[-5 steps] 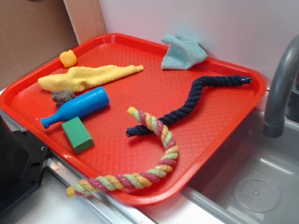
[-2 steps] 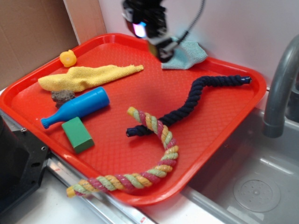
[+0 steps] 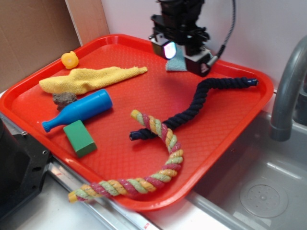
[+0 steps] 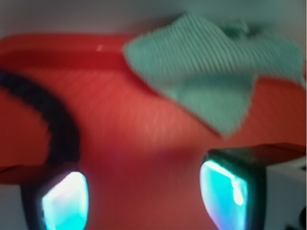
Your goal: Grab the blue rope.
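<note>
White wall backs a steel sink (image 3: 261,191) with a grey faucet (image 3: 286,91) at the right, and a red tray (image 3: 120,158) sits across the worktop edge beside it. On the tray, largest first: the blue rope (image 3: 196,106), a pastel rope (image 3: 158,158), a yellow cloth (image 3: 91,79), a teal cloth (image 4: 211,81), a blue bottle (image 3: 79,111), a green block (image 3: 79,138) and a small yellow duck (image 3: 70,60).

The hand (image 3: 184,50) hangs over the far side of the tray, short of the teal cloth and near the rope's far end. In the wrist view its fingers (image 4: 230,191) stand wide apart with bare tray between them, holding nothing.

Risks, as I judge them: bare tray lies right under the hand, so a straight drop would likely close on nothing. The rope shows only at the left edge of the wrist view, beside one finger, so closing there could push it aside or catch it off-centre. Lower down, the pastel rope crosses over the blue one; a grasp there might lift both.

The blue rope is thick, dark navy and twisted, with bound ends. It runs in a loose S from near the tray's far right corner down to the middle, lying flat. It looks soft and limp, so it should sag either side of a grip.
</note>
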